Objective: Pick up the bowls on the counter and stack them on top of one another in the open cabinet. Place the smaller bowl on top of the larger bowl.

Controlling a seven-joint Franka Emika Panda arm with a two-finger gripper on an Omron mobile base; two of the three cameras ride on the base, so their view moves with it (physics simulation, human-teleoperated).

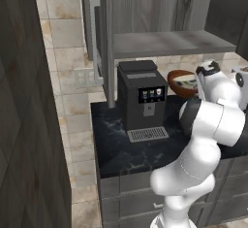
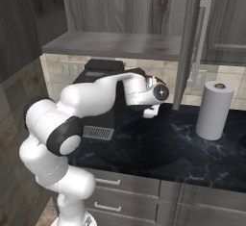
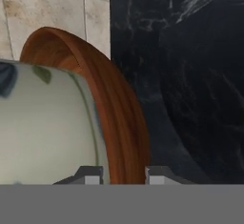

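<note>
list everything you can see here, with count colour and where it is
larger bowl: 1, glossy reddish-brown, lifted above the counter right of the coffee machine, its rim between the fingers
smaller bowl: 1, pale cream-green, sitting inside the larger bowl
coffee machine: 1, black, on the counter below the shelf
paper towel roll: 1, white, upright on the counter at right
counter: 1, black marbled, over grey drawers
open cabinet: 1, grey wood-grain, flat shelf above the counter, door with a long metal handle
wall outlet: 2, pale, on the tiled wall
arm: 1, white with dark joints
gripper: 1, fingers closed on the larger bowl's rim
</note>
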